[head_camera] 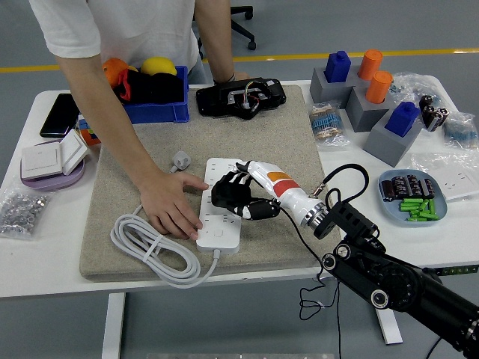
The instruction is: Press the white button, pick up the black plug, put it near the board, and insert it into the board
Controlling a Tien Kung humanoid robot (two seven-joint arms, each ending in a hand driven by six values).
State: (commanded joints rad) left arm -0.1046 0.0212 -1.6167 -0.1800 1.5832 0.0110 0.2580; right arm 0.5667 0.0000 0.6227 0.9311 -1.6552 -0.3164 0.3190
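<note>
Hand [233, 196] over board [221, 202] — fingers curled

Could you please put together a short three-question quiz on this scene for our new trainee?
1. True or false: the robot's right hand is over the white power strip.
2. What steadies the power strip on its left side? A) a blue bin B) a person's hand C) the robot's left hand
3. Fill in: the strip's coiled white cable lies on the ____ mat.

Key
1. True: it hovers above the strip's middle.
2. B: the person's hand lies flat on the mat, with its fingers against the strip's left edge.
3. Beige.
</note>
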